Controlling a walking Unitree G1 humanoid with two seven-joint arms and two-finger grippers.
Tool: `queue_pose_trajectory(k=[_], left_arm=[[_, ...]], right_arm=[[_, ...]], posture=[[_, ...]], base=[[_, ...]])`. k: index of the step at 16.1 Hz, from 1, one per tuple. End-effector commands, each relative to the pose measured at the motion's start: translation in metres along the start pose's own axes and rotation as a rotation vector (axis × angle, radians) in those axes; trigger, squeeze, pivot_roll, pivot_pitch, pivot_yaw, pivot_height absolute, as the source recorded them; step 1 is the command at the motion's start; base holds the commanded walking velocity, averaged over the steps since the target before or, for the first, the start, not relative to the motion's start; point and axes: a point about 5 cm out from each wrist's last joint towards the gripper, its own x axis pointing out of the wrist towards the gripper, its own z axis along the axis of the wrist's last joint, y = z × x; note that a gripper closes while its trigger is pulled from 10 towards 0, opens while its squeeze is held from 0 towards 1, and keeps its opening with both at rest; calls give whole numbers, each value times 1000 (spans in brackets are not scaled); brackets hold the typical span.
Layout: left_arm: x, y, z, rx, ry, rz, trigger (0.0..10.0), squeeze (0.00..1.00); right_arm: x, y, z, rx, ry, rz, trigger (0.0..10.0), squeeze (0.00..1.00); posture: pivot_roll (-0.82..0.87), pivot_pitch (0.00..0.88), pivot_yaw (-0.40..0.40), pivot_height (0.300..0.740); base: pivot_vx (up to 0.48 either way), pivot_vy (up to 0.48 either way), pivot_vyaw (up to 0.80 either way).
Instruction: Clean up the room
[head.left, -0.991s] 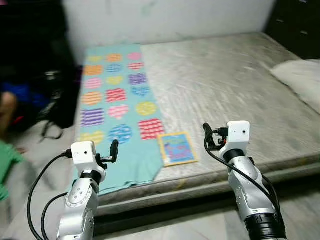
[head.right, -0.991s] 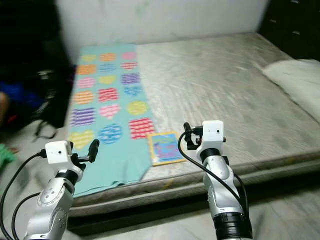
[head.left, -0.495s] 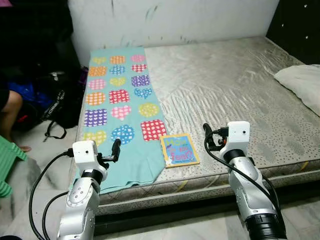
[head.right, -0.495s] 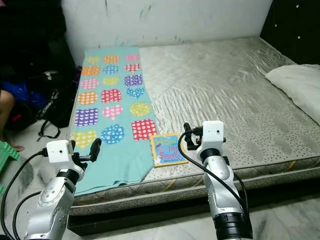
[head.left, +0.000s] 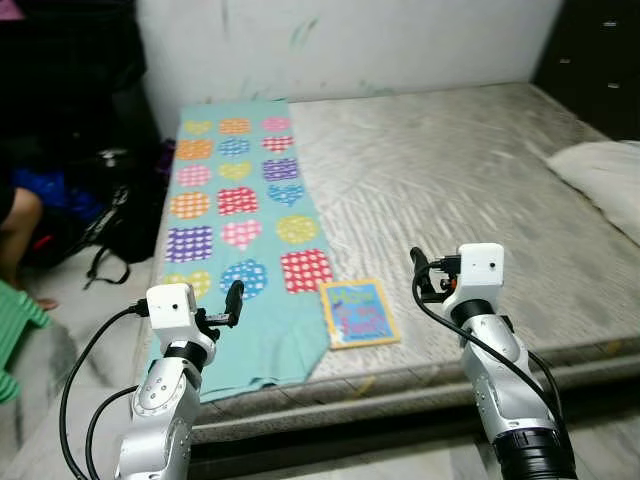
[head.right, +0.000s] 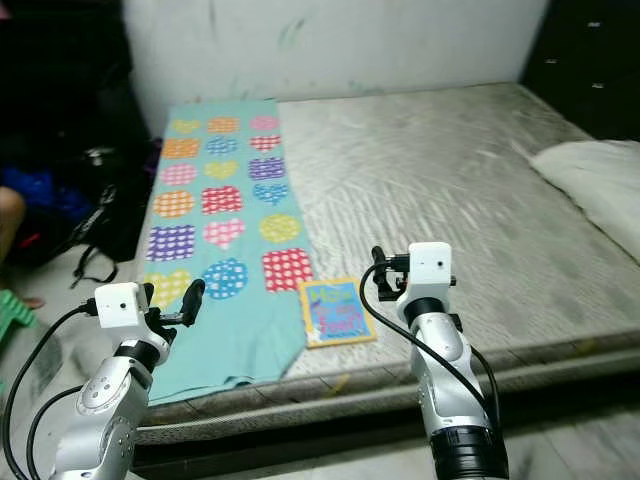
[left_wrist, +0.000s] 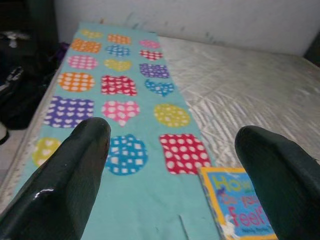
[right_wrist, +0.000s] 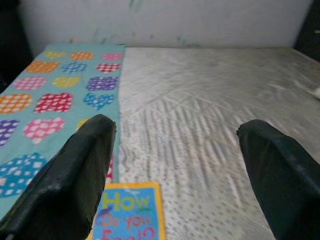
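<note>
Left eye view: a small picture book (head.left: 359, 313) lies near the mattress (head.left: 470, 180) edge, beside the heart-patterned cloth (head.left: 240, 220), between both raised arms. Left pincer (left_wrist: 170, 165) and right pincer (right_wrist: 175, 165) hover empty, spread wide.

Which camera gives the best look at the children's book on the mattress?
The left eye view: the whole children's book lies flat beside the heart-patterned blanket, uncovered. The right eye view shows it whole too. Both wrist views cut it off at the frame edge, though the right wrist view reads its title letters larger.
</note>
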Motion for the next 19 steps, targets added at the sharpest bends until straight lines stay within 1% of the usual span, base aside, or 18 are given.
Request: queue_pose_trajectory(k=[1,5,7,19], left_arm=[[0,2,3,10,-5,2,10000,0],[0,2,3,11,-2,3,10000,0],[1,3,1,22,12,20,10000,0],[2,3,1,27,17,25,10000,0]], right_arm=[[1,2,2,-4,-8,7,10000,0],[0,1,1,-7,-6,6,10000,0],[0,1,1,-6,-5,4,10000,0],[-1,3,0,-9,-2,12,10000,0]], posture=[[-73,0,40,740],[-75,0,40,740],[-75,0,40,740],[-76,0,42,740]], base=[[300,0,0],[296,0,0],[0,0,0],[0,0,0]])
